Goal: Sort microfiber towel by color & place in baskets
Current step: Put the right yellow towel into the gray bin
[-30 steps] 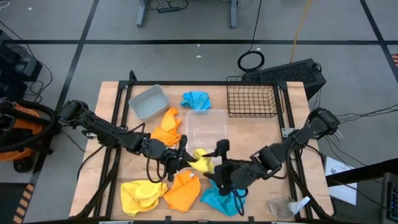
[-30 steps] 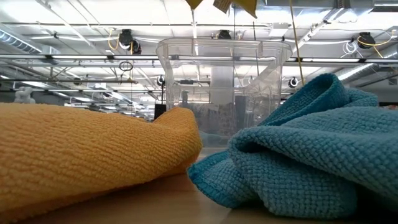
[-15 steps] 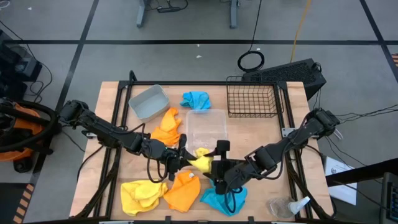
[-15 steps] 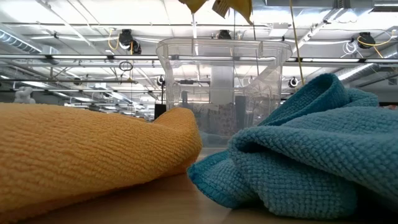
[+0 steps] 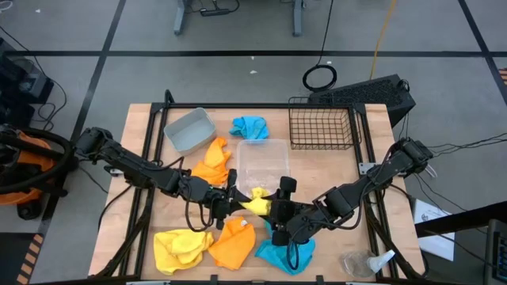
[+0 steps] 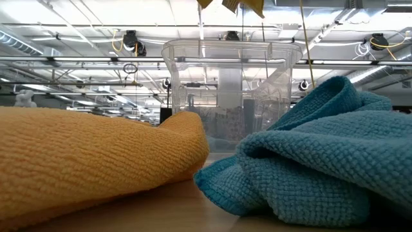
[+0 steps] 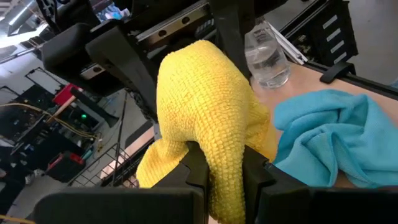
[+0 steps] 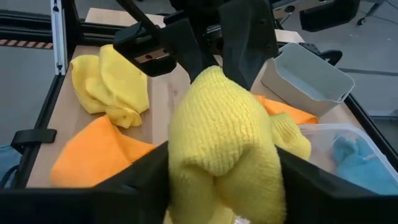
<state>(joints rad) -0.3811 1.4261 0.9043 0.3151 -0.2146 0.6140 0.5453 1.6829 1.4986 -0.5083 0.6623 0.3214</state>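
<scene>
Between my two sets of jaws hangs one bright yellow fuzzy microfiber towel (image 5: 257, 203), lifted off the table just before the clear plastic rectangular tub (image 5: 262, 162). My left gripper (image 7: 214, 163) is closed tight on its lower fold, as the left wrist view shows. My right gripper (image 8: 221, 177) has its fingers on either side of the same bunch, and the cloth fills the gap, but I cannot tell whether they are actually pinching it or merely flanking it.

I judge this a hand-over. To do it well, I would keep the left grip shut until the right one plainly has a thick pinch of the bunch, not a loose corner, then let go on the left without tugging.

Just beyond the jaws, on the table, lie a sky blue towel (image 5: 283, 252) and an orange towel (image 5: 233, 244), with the second yellow towel (image 5: 181, 246) beside that. I should lift clear of them so that nothing snags.

Farther off sit another orange cloth (image 5: 215, 162), the grey plastic rectangular bin (image 5: 189, 129), a blue cloth (image 5: 250, 127) and the black wire-mesh basket (image 5: 321, 123).
</scene>
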